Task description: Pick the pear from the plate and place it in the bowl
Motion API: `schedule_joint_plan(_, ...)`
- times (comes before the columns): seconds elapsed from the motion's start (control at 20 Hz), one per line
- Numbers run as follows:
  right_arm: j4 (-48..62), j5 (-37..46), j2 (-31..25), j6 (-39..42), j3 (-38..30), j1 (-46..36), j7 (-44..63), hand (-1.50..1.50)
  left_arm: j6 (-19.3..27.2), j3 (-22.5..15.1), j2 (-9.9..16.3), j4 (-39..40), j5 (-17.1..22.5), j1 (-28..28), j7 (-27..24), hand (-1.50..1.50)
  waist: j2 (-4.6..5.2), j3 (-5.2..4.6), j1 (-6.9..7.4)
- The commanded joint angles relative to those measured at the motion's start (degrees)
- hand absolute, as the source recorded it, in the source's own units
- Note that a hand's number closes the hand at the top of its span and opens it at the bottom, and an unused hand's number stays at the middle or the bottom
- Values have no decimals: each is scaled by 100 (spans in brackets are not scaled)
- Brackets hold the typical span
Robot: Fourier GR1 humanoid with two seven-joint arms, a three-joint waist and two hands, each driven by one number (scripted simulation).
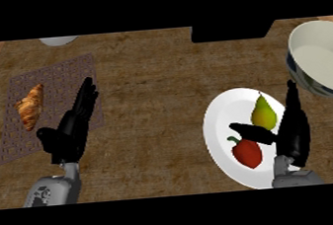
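A yellow-green pear [263, 113] lies on a white plate [221, 111] at the right, with a red pepper [247, 152] just below it on the same plate. My right hand [293, 129] is open over the plate's right side, fingers straight and pointing away, its thumb reaching toward the pear's lower end. A large cream bowl [325, 58] stands at the far right, beyond the plate. My left hand [74, 125] rests open at the left, over the edge of a mat.
A brown woven mat [50, 84] at the left holds a croissant [30, 106]. A dark box [232, 31] sits at the back centre and a pale round object [59, 41] at the back left. The counter is wood.
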Motion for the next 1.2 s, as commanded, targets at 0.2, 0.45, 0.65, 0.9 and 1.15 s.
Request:
schedule_joint_plan(0.2, 1043, 37, 13, -24, -183, -279, -221, -150, -244, 83, -36, -246, -62, 346, -128, 0, -1, 0, 14)
schedule_joint_plan(0.45, 1430, -192, -236, 479, -50, -651, -702, 150, -115, 185, -183, -28, -123, -53, 2, 0, 5, 1, 18)
schedule_joint_plan(0.65, 1602, 198, -344, 517, 152, -634, -874, 150, -95, -2, -349, 284, -356, 378, -632, 0, 2, -2, 6)
schedule_joint_plan(0.9, 1874, -45, -126, 354, -2, -733, -1266, 150, -477, 562, 27, 154, -72, -242, 72, 0, 2, 0, 4)
schedule_joint_plan(1.15, 735, -1380, -306, 2105, 672, -347, -2099, 150, -424, 342, -24, -190, -101, 113, 123, 0, -47, 5, -2)
